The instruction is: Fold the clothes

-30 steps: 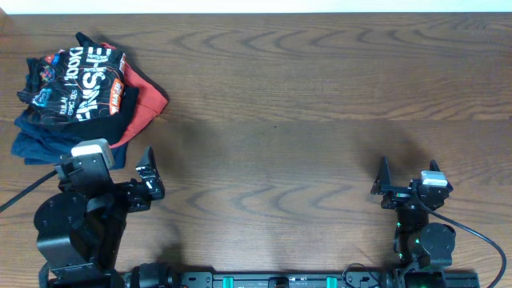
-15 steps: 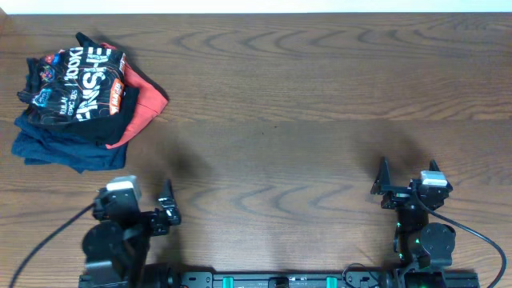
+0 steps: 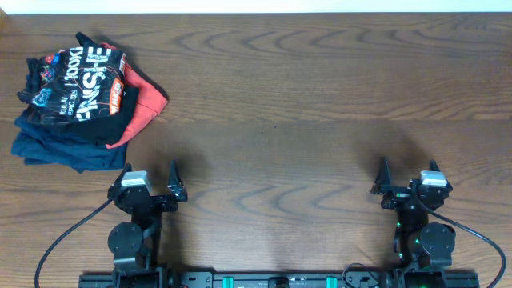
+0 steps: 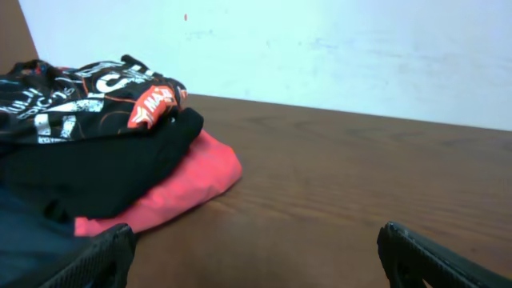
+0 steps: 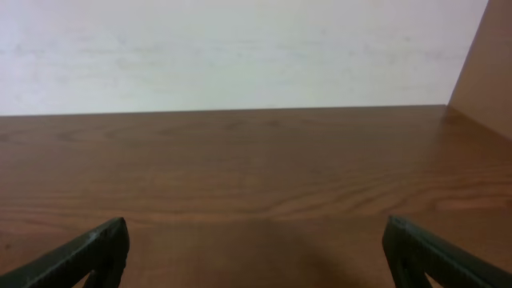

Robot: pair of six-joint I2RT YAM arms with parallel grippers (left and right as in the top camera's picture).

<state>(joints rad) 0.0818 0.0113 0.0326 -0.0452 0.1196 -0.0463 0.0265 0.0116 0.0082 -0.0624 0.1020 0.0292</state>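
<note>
The black shirt with white block lettering and orange lines lies folded on top of a pile at the table's far left. It also shows in the left wrist view. My left gripper is open and empty near the front edge, well in front of the pile and apart from it; its wrist view shows the pile at the left and bare table to the right. My right gripper is open and empty at the front right; its wrist view shows only bare wood.
Under the lettered shirt lie a plain black folded shirt, a coral-red garment and a navy garment. The brown wooden table ends at a white wall at the back.
My left arm has drawn back from beside the pile toward the front edge and moved right, empty. The pile and the right arm have not moved.
</note>
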